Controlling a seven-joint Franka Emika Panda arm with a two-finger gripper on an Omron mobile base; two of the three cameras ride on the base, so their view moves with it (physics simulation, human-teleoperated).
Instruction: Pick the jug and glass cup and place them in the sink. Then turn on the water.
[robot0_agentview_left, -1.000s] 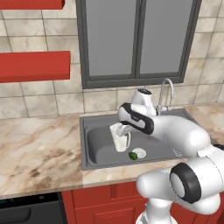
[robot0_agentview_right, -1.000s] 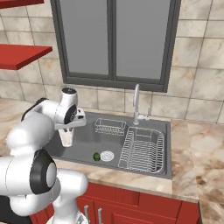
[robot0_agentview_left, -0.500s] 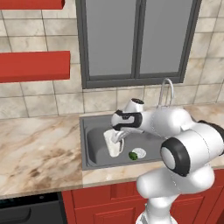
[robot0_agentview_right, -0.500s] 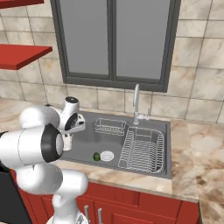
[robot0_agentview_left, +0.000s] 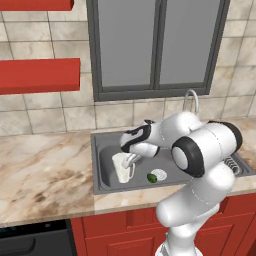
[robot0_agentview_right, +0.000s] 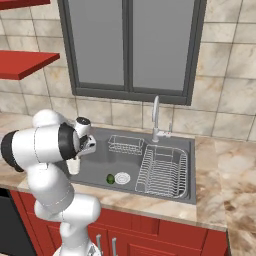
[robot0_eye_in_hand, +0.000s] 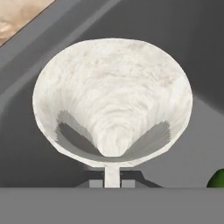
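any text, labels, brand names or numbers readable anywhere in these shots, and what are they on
None: no readable text in any view.
Jug: plain pale surface, no label.
Sink, tap and rack: no brand mark to be seen.
Wall tiles, window, red shelves and cabinets: no writing or signs.

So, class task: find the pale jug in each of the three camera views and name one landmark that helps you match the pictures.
Left base view: the jug stands in the left of the sink, under the tool.
Right base view: the jug peeks out at centre left, beside the white arm, by the basin's left wall.
Hand view: the jug sits centre, seen down its open mouth.
Shared landmark: the small green thing on the basin floor.
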